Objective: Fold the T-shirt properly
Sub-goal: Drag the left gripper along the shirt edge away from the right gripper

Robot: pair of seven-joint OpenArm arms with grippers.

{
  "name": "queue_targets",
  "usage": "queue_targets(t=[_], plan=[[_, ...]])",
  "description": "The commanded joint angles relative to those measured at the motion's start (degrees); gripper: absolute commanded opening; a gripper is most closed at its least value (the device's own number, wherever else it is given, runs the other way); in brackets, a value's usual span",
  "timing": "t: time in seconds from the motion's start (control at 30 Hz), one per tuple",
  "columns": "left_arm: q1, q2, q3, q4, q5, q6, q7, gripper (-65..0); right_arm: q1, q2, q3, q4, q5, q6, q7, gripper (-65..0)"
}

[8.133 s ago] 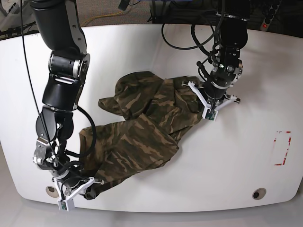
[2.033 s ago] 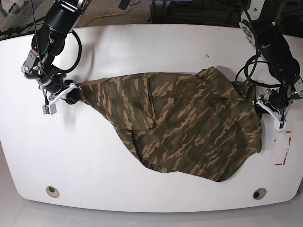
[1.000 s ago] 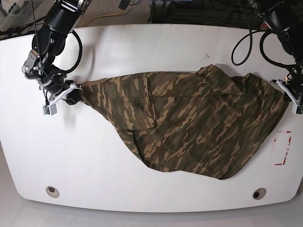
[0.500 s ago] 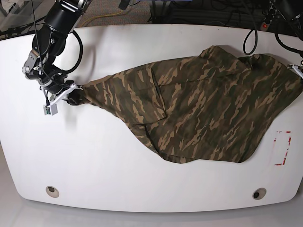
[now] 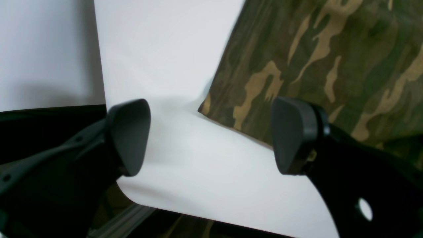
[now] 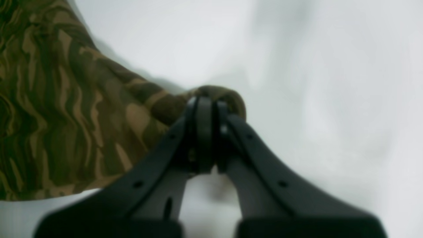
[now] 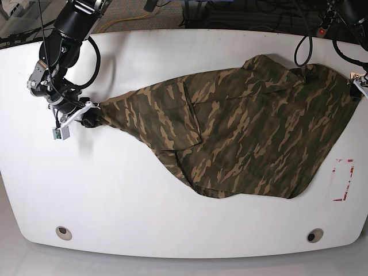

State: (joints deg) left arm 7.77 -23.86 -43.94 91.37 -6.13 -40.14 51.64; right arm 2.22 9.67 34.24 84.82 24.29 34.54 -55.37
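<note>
My right gripper [image 6: 205, 109] is clamped on a bunched corner of the T-shirt [image 7: 241, 132], its arm reaching down from the table's [image 7: 172, 57] far edge. The cloth fans outward from those jaws across the table. My left gripper [image 5: 211, 135] stands wide, empty, a shirt corner lying just beyond its fingertips [image 5: 129, 132].

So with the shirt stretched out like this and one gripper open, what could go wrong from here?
The left gripper is open over the T-shirt corner, which lies near the table edge, so that corner could slide off.

The right gripper is shut on a bunched end; pulling now would likely drag the whole cloth sideways.

The cloth lies skewed with overlapping layers, so a fold made now would probably come out crooked.
</note>
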Motion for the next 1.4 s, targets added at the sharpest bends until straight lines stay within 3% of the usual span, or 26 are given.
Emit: queue_targets(t=[0.0, 0.33, 0.83, 1.0, 1.37], plan=[[-0.6, -1.4, -0.6, -0.4, -0.4, 0.1, -0.6, -11.9, 1.0, 0.8, 0.2, 1.0, 1.1, 0.2, 1.1, -65.0], [-9.7, -5.8, -1.0, -18.2, -1.2, 0.1, -0.9, -11.8, 1.0, 0.7, 0.2, 1.0, 1.1, 0.2, 1.1, -65.0], [-6.3, -11.4, -1.6, -30.5, -22.2, 0.1, -0.6, -11.4, 1.0, 0.8, 0.2, 1.0, 1.1, 0.2, 1.1, -65.0], [-2.5, -11.6, -1.6, -31.2, -27.5, 0.1, -0.6, -11.4, 1.0, 0.8, 0.2, 1.0, 1.1, 0.2, 1.1, -65.0], [-1.8, -10.2, -1.3, -34.6, -28.0, 0.1, -0.7, -11.4, 1.1, 0.8, 0.2, 1.0, 1.1, 0.2, 1.1, -65.0]])
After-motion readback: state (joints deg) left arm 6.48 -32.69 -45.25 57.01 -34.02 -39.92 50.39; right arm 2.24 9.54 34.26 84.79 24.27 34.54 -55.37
